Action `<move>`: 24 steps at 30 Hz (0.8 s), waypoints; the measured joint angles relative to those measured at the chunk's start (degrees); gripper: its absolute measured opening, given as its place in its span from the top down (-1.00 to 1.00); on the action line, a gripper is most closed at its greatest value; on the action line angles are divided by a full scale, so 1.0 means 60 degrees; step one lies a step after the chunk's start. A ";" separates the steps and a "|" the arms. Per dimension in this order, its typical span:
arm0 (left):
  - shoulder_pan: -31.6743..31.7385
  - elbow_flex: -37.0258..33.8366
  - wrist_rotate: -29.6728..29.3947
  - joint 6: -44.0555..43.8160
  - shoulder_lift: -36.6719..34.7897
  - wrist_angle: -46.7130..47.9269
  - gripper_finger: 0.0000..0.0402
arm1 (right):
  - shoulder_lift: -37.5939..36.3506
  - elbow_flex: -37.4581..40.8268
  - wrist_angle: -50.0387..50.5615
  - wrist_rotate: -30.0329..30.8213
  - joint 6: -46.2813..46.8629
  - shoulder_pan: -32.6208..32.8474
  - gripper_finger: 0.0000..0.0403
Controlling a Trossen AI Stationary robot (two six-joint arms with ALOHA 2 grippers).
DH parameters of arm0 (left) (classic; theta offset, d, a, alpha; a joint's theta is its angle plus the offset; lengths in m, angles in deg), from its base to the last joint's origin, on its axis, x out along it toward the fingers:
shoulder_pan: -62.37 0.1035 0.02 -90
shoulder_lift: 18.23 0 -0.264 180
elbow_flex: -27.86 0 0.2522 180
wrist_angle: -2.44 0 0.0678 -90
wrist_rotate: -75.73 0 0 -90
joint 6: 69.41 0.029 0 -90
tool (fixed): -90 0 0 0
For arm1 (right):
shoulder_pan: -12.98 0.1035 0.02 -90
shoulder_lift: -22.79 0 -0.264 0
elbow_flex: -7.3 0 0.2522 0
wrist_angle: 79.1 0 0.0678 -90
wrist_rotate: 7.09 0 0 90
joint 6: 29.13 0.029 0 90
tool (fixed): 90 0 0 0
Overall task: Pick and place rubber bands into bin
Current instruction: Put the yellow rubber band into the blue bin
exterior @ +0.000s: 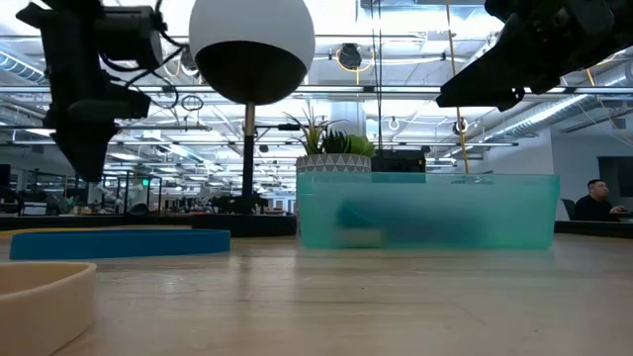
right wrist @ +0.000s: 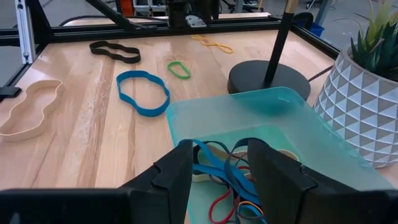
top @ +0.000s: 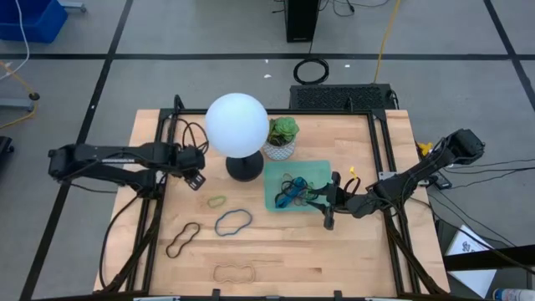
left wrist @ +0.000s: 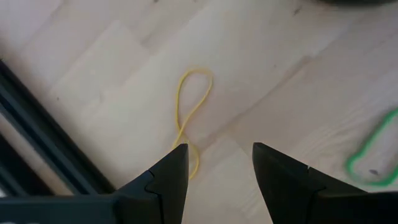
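Right gripper point(top: 328, 203) hangs at the right edge of the bin point(top: 276, 176), fingers spread, nothing between them; in our right wrist view the fingertips point(right wrist: 180, 163) frame a tangle of bands point(right wrist: 227, 180) lying in the bin: blue, black, red, orange, tan. Left gripper point(top: 195, 178) sits over the table's point(top: 351, 251) left part, just left of the lamp base point(top: 244, 168). We see its fingers point(left wrist: 177, 171) parted with nothing held, and a yellow band point(left wrist: 186, 112) lying on the wood right past the tips.

Loose bands on the table:
- green band point(top: 217, 201), small, just below the lamp base
- blue band point(top: 233, 221), below the green one
- black band point(top: 181, 240), left of the blue one
- tan band point(top: 234, 272), near the front edge

The bin lies right of the lamp base, with a plant pot point(top: 280, 149) at its upper left corner. The white lamp globe point(top: 236, 124) covers part of the table behind. In our low view the bin point(exterior: 425, 210) stands on the wood, contents only a dark blur through the wall.
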 joint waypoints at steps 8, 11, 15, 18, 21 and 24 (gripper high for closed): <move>0.0000 -0.0011 0.0075 -0.0219 0.1039 0.0452 0.07 | 0.0000 0.0000 0.0000 0.0000 0.0004 0.0000 0.27; 0.0000 -0.0011 0.0069 -0.0212 0.1389 0.0441 0.07 | 0.0000 0.0000 0.0000 -0.0003 0.0004 0.0000 0.28; 0.0000 -0.0011 0.0069 -0.0193 0.1867 0.0422 0.07 | 0.0000 0.0000 0.0000 -0.0004 0.0004 0.0000 0.28; 0.0000 -0.0052 0.0067 -0.0217 0.2165 0.0396 0.07 | 0.0000 0.0000 0.0003 -0.0001 0.0004 0.0000 0.28; 0.0009 -0.0185 0.0069 -0.0309 0.2424 0.0387 0.07 | 0.0000 0.0000 0.0003 -0.0003 0.0004 0.0000 0.28; 0.0141 -0.0372 0.0072 -0.0394 0.2578 0.0360 0.07 | 0.0000 0.0000 0.0000 -0.0004 0.0004 0.0000 0.29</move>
